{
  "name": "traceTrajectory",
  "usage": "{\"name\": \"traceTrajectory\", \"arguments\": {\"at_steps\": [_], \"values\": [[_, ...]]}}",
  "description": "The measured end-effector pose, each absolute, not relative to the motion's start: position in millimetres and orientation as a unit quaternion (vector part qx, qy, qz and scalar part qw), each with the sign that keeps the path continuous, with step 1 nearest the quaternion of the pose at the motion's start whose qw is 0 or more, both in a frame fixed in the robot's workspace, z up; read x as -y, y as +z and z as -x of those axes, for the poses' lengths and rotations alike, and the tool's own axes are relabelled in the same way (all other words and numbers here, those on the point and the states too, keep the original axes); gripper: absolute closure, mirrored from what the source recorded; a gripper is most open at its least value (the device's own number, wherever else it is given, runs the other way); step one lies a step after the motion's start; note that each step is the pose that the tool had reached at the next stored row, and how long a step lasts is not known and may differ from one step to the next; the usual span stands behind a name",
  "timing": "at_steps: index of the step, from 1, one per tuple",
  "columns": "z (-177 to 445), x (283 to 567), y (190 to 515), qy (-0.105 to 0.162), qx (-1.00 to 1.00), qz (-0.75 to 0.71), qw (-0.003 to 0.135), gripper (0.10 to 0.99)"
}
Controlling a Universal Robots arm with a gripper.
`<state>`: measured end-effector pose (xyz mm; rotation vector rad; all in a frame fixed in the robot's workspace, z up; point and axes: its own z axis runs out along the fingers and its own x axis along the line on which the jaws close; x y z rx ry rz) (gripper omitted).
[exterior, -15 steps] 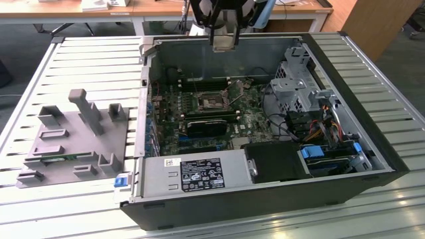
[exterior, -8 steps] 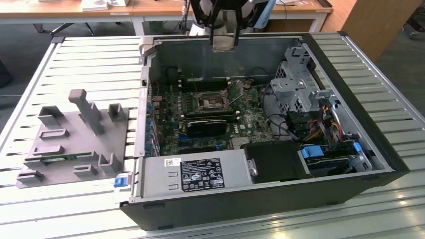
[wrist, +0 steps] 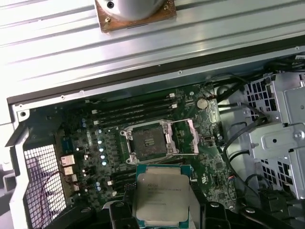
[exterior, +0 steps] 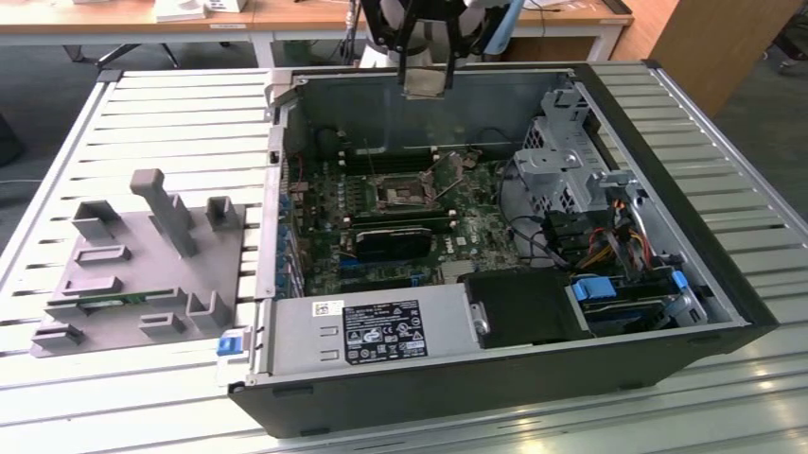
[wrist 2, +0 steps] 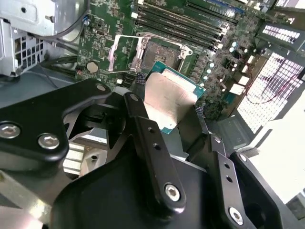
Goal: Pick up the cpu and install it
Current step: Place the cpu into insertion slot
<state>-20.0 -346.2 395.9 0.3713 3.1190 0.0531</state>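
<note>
My gripper (exterior: 425, 68) hangs above the far edge of the open computer case (exterior: 631, 104), shut on the cpu (exterior: 426, 83), a flat square chip with a silver metal top. In both wrist views the cpu (wrist 2: 167, 101) (wrist: 162, 194) sits between the black fingers (wrist 2: 143, 129), held by its edges. Below it on the green motherboard lies the socket (exterior: 407, 194) (wrist: 148, 142) (wrist 2: 162, 55), with its metal retaining frame swung open and its dark square bed bare. The cpu is well above the board and apart from the socket.
A grey fixture tray (exterior: 127, 274) with a green memory stick (exterior: 108, 301) lies at the exterior view's left on the slatted table (exterior: 165, 123). Inside the case are a black heatsink block (exterior: 392, 243), a power supply (exterior: 366, 331), a drive cage (exterior: 569, 161) and cable bundles (exterior: 606, 236).
</note>
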Motion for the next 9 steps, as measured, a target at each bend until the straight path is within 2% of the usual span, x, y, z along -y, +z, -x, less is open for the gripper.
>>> {"name": "traceTrajectory", "arguments": {"at_steps": [9], "values": [[20.0, 346.2, 395.1, 0.017, -0.983, -0.184, 0.001, 0.561]]}}
